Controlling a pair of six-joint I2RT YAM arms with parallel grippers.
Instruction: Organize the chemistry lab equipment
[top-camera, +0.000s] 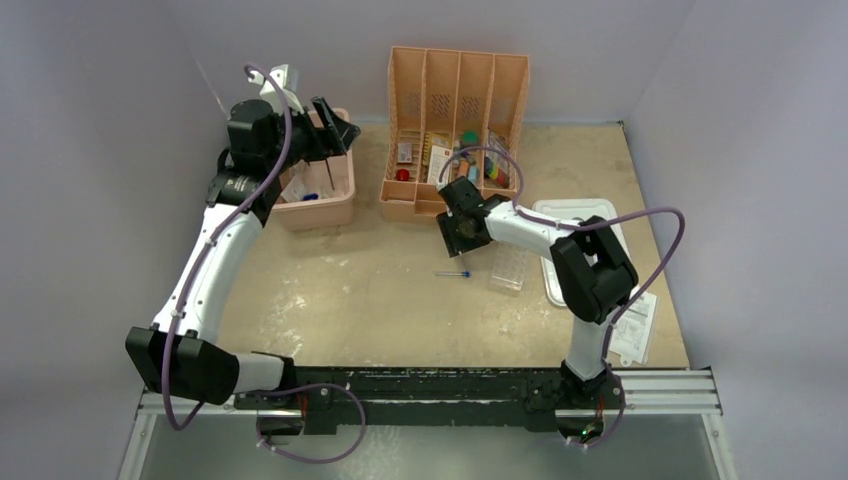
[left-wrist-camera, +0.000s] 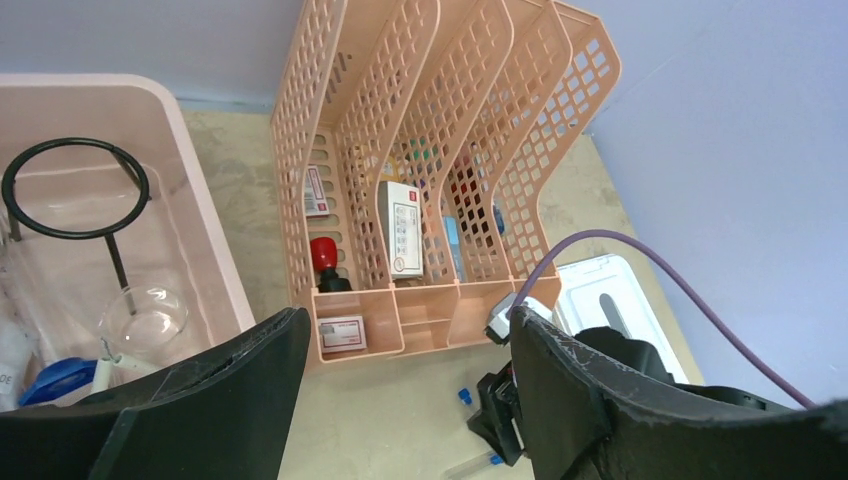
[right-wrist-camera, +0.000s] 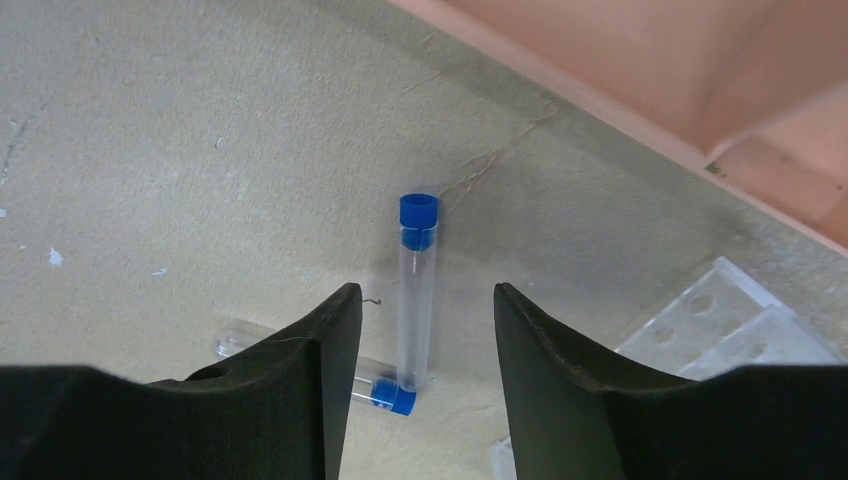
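The wide beige desk (top-camera: 380, 310) has lots of bare room in the middle. At the back stands the tall orange plastic divider rack (top-camera: 455, 80). Its hard front edge is close to where I work. My left end effector (left-wrist-camera: 405, 325) hangs over the pink plastic bin (top-camera: 343, 190), fingers wide apart, holding nothing. The clear plastic tube rack (top-camera: 508, 268) lies just beside my right arm. My right end effector (right-wrist-camera: 422, 292) hovers over two thin clear blue-capped tubes (right-wrist-camera: 417, 300) lying on the desk, touching at one end. Its fingers are apart, not gripping. The tubes look light, stiff, slippery and easy to crack. I think a soft pinch around the middle is best.
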